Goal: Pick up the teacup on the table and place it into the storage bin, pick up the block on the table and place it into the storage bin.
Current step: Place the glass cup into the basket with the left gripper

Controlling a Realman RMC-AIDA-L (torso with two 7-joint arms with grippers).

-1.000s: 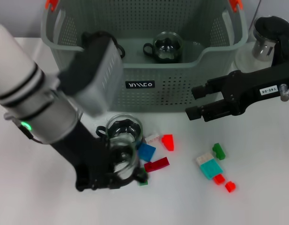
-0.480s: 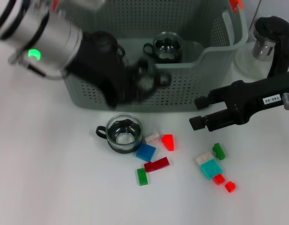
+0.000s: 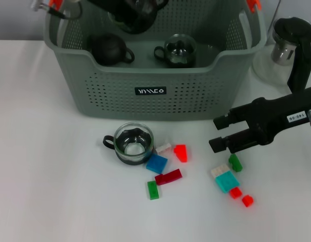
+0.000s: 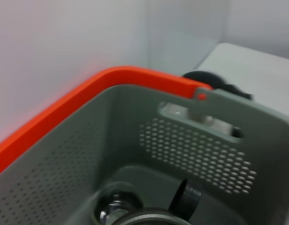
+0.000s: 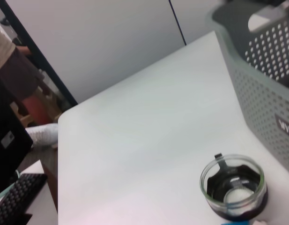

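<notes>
Glass teacup (image 3: 133,143) upright on table (image 3: 54,176), handle toward robot's left.

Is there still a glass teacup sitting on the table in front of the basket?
Yes, a glass teacup stands on the white table just in front of the basket, beside the scattered blocks.

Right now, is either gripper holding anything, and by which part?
The left gripper, above the storage bin, carries a glass teacup; the hold point cannot be told. The right gripper holds nothing, jaws open.
</notes>
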